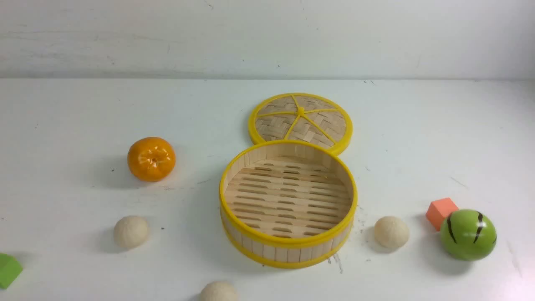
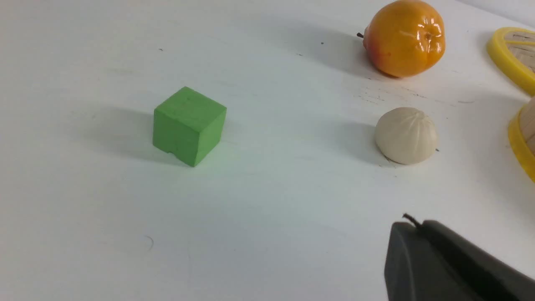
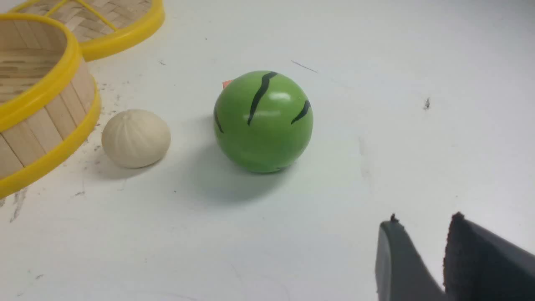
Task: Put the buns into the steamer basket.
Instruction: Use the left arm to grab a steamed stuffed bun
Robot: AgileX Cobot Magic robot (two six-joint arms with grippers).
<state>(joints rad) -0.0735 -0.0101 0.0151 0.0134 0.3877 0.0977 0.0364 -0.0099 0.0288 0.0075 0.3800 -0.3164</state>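
orange (image 1: 151,159): glossy, left on white counter (image 1: 83,108) | woven lid (image 1: 301,122): flat, yellow rim and spokes, centre-back | green striped ball (image 1: 467,235): right | orange-red block (image 1: 441,211): just behind ball | green cube (image 1: 8,270): far left, partly cropped

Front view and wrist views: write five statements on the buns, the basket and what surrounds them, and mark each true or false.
1. The round bamboo steamer basket with yellow rims holds nothing. True.
2. Three cream-white pleated buns lie on the white table. True.
3. The woven lid covers the basket. False: the flat woven disc lid with yellow spokes lies on the table beyond the basket.
4. The orange fruit lies on the robot's right. False: the glossy orange fruit lies on its left.
5. The left gripper grips a bun. False: the left gripper is shut on nothing, apart from the nearest bun.
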